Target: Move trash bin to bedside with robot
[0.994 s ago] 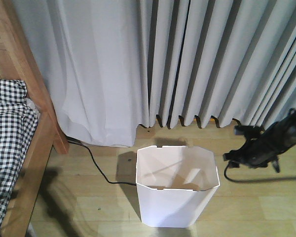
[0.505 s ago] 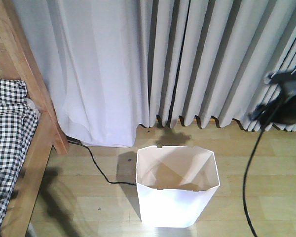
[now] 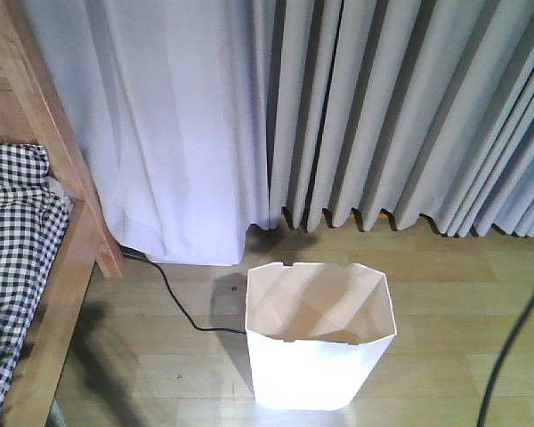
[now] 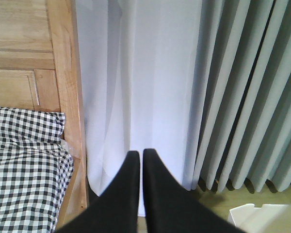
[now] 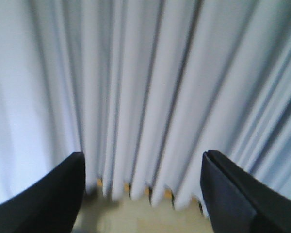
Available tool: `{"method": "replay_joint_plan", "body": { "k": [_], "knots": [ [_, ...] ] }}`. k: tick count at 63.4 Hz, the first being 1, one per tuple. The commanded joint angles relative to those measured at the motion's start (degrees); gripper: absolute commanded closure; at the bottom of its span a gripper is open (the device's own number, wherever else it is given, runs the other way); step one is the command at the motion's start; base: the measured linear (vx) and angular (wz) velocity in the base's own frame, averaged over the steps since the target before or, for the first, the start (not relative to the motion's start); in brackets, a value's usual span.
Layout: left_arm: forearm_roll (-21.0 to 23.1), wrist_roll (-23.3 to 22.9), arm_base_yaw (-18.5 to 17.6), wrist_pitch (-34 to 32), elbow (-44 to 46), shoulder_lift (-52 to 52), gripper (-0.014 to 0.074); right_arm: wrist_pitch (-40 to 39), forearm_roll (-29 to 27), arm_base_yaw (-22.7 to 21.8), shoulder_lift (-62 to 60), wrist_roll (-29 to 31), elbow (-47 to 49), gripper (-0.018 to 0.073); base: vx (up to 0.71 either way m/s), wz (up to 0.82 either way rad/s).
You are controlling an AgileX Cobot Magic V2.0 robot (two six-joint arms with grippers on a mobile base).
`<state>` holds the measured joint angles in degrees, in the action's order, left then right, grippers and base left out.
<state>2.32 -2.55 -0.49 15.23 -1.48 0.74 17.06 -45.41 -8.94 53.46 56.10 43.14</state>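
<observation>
With the left gripper (image 4: 137, 160) closed on nothing and the right gripper (image 5: 143, 167) spread wide and empty, the white thin-walled plastic trash bin (image 3: 320, 342), bottom-centre, could tip if nudged.

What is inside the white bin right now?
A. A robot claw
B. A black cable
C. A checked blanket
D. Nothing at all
D. In the front view the trash bin stands open on the wooden floor, and only its bare white inner walls and bottom show.

One trash bin (image 3: 320, 356), one bed (image 3: 36, 267), perhaps two floor cables (image 3: 182, 307).
</observation>
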Motion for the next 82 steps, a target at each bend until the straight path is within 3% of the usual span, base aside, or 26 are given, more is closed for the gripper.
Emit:
{"method": "replay_joint_plan", "body": {
  "k": [1, 13, 26, 35, 49, 60, 66, 80, 82],
  "knots": [
    [0.3, -0.3, -0.4, -4.0, -1.1, 0.8, 0.0602, 0.6, -1.2, -0.2, -5.9, -0.3, 1.5, 0.0059, 0.00, 0.00],
    [0.3, -0.3, -0.4, -4.0, -1.1, 0.8, 0.0602, -0.2, -1.0, 0.3, -14.2, -5.7, 0.2, 0.0059, 0.00, 0.00],
    [0.3, -0.3, -0.4, -4.0, -1.1, 0.8, 0.0602, -11.2, -1.1, 7.2, -23.6, -6.1, -13.8, 0.0059, 0.00, 0.00],
    [0.3, -0.3, -0.4, -4.0, -1.1, 0.8, 0.0602, -17.1, -2.4, 8.1, -34.7, -7.4, -22.5, 0.0059, 0.00, 0.00],
    [0.3, -0.3, -0.4, -4.0, -1.1, 0.8, 0.0602, -17.1, -3.4, 8.1, -49.0, -6.8, -31.2, 0.0059, 0.00, 0.00],
    [0.3, -0.3, -0.4, -4.0, -1.1, 0.8, 0.0602, -11.9, -4.0, 8.1, -52.4, -6.9, -32.5, 0.0083, 0.00, 0.00],
    [0.3, -0.3, -0.4, -4.0, -1.1, 0.8, 0.0602, -9.8, -3.6, 8.1, -52.4, -6.8, -32.5, 0.0151, 0.00, 0.00],
    [0.3, -0.3, -0.4, -4.0, -1.1, 0.8, 0.0602, -7.5, -3.3, 8.1, -52.4, -6.9, -32.5, 0.0577, 0.00, 0.00],
    [0.3, -0.3, -0.4, -4.0, -1.1, 0.8, 0.0602, -7.5, -3.4, 8.1, -52.4, -6.9, -32.5, 0.0574, 0.00, 0.00]
  ]
}}
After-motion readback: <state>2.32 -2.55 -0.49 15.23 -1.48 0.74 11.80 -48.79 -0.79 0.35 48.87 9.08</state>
